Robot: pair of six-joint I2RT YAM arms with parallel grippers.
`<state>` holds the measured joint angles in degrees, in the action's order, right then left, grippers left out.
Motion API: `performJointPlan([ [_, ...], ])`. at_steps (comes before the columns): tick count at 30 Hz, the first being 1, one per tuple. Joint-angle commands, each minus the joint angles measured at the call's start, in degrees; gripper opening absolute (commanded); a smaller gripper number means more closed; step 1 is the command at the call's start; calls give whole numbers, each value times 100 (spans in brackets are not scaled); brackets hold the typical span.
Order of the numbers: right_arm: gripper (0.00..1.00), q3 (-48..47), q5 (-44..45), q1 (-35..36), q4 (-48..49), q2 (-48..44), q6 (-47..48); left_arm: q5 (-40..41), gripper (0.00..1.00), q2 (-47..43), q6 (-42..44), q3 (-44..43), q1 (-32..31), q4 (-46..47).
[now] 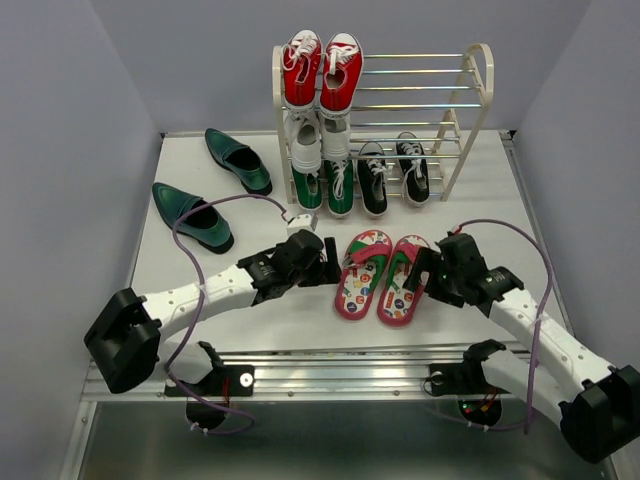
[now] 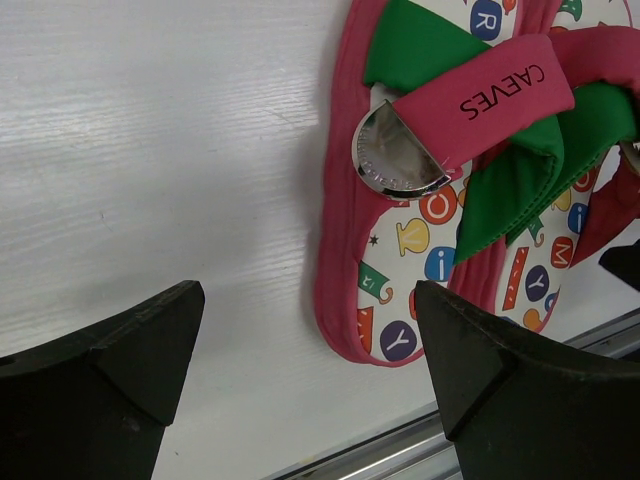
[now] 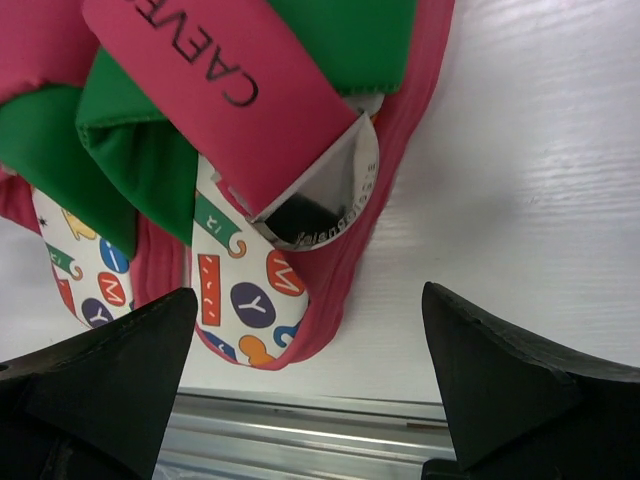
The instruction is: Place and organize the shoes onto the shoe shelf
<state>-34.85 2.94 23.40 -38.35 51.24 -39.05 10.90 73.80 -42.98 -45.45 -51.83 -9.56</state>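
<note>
Shoe shelf: the cream shoe shelf (image 1: 481, 80) stands at the far side of the counter (image 1: 520, 200), its silver rods running left to right.
Black sneakers: the black sneakers (image 1: 392, 174) sit side by side at the bottom of the shelf, in its middle.
Other pairs on the shelf: red sneakers (image 1: 320, 68) on top at the left end, white sneakers (image 1: 320, 140) below them, green sneakers (image 1: 322, 188) lowest, just beside the black pair.
Teal loafers: the teal loafers (image 1: 215, 190) lie apart from each other on the counter, left of the shelf.
Flip-flops: the flip-flops (image 1: 382, 278) lie touching side by side on the counter in front of the shelf, between the two arms, footbeds up.
Left hand: the left hand (image 1: 325, 262) hangs just left of the pair; its fingers (image 2: 120, 350) stand wide apart over bare counter, holding nothing.
Right hand: the right hand (image 1: 425, 278) is just right of the pair; its fingers (image 3: 500, 370) stand wide apart, and its wrist view shows the near end of one sandal between them. Contact cannot be told.
Rail: a metal rail (image 3: 300, 435) runs along the near counter edge, near the sandals' ends.
</note>
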Motion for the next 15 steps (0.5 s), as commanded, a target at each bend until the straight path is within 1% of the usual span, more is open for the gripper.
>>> performJointPlan([
  [1,100,163,-154,288,125,236,-428,-17,99,73,-61,1,-55,271],
  [3,99,163,74,393,231,509,-533,-35,99,134,-70,-7,-55,279],
  [4,97,145,249,446,249,649,-656,-44,99,143,-61,-25,-55,271],
  [6,96,110,373,595,196,720,-805,-79,99,135,-61,-16,-64,271],
  [9,98,14,637,885,12,834,-1025,-70,99,108,-87,36,-72,279],
  [15,100,-162,866,1535,143,1080,-1395,-52,99,152,-87,63,-72,315],
])
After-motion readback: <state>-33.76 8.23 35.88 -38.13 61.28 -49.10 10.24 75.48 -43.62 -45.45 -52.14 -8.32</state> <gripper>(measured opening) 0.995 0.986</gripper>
